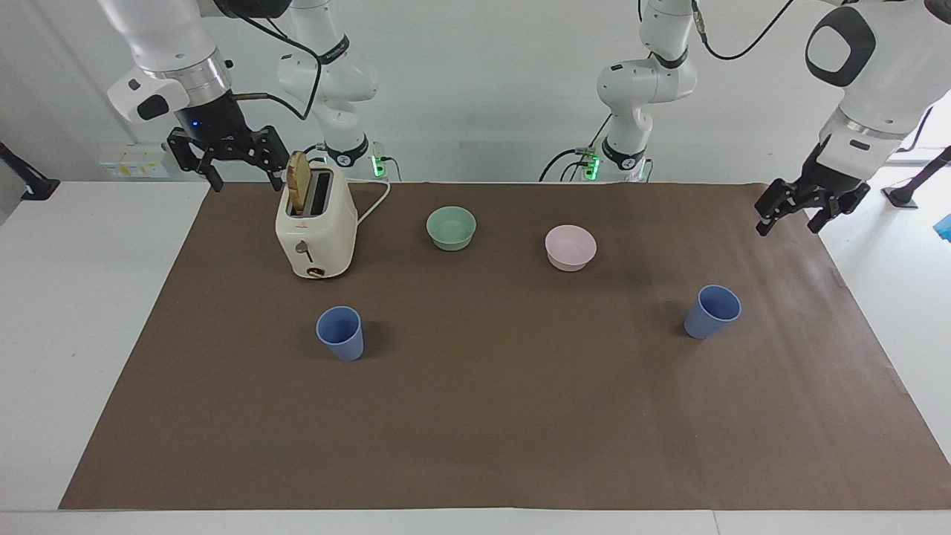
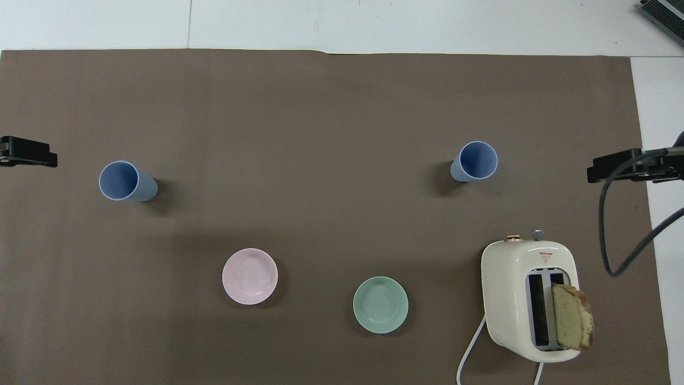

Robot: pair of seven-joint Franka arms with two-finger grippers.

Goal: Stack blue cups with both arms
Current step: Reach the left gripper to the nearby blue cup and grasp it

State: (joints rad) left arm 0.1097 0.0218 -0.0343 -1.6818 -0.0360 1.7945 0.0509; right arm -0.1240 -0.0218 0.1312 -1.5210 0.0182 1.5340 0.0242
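Two blue cups stand upright and apart on the brown mat. One cup is toward the right arm's end, farther from the robots than the toaster; it also shows in the overhead view. The other cup is toward the left arm's end and shows in the overhead view. My left gripper hangs open and empty over the mat's edge at its own end, its tip showing in the overhead view. My right gripper hangs open and empty beside the toaster's top, and shows in the overhead view.
A cream toaster with a bread slice sticking out stands near the right arm. A pale green bowl and a pink bowl sit between the cups and the robots. Two smaller white arms stand at the table's edge.
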